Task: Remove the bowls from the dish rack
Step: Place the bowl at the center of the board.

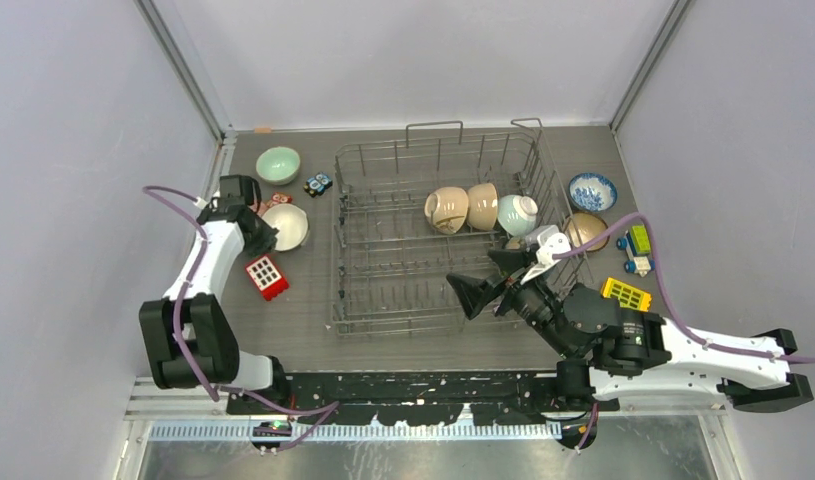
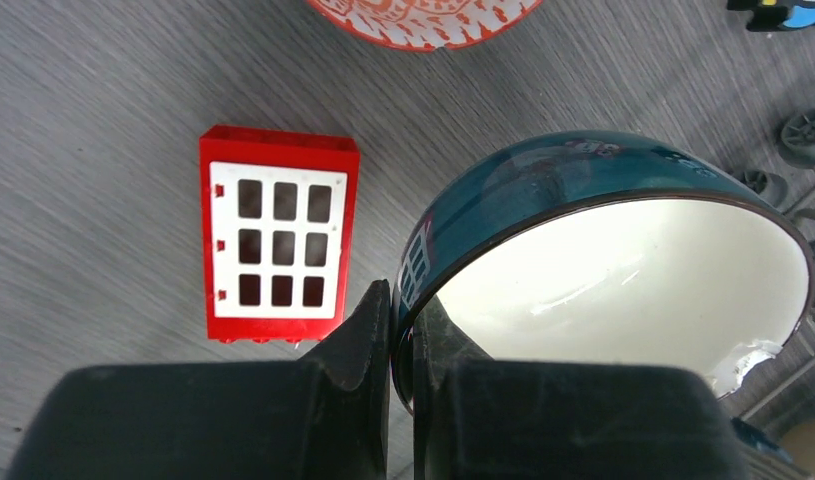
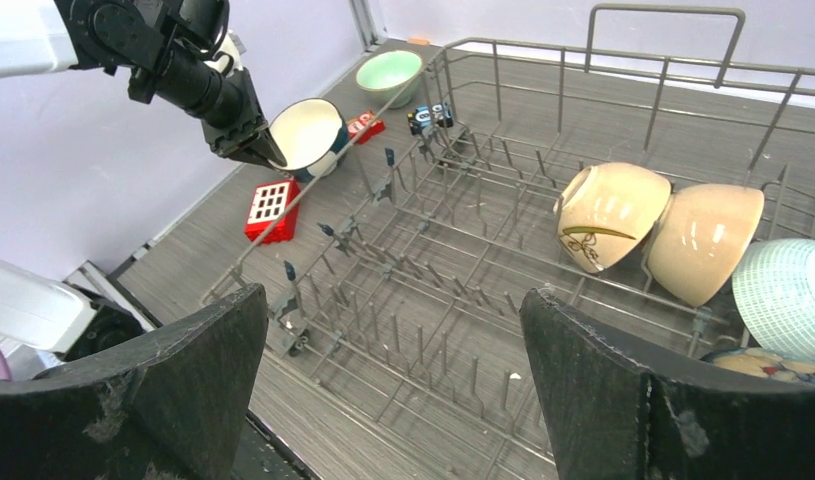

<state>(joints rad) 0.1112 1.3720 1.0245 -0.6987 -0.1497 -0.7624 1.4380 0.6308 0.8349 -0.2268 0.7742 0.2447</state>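
Beside the dish rack [image 1: 403,290], tilted teal bowl [image 1: 285,226], mouth mostly upward, rim pinched in left hand [image 2: 403,300]; right hand [image 3: 393,300] spread wide.

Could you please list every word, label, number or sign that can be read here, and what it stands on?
None can be read in any view.
The red block: only a white grid of square holes.
One tan bowl in the dish rack: a painted dark stroke, not writing.
The teal bowl in the left gripper: a pale mark near the rim, too blurred to read.
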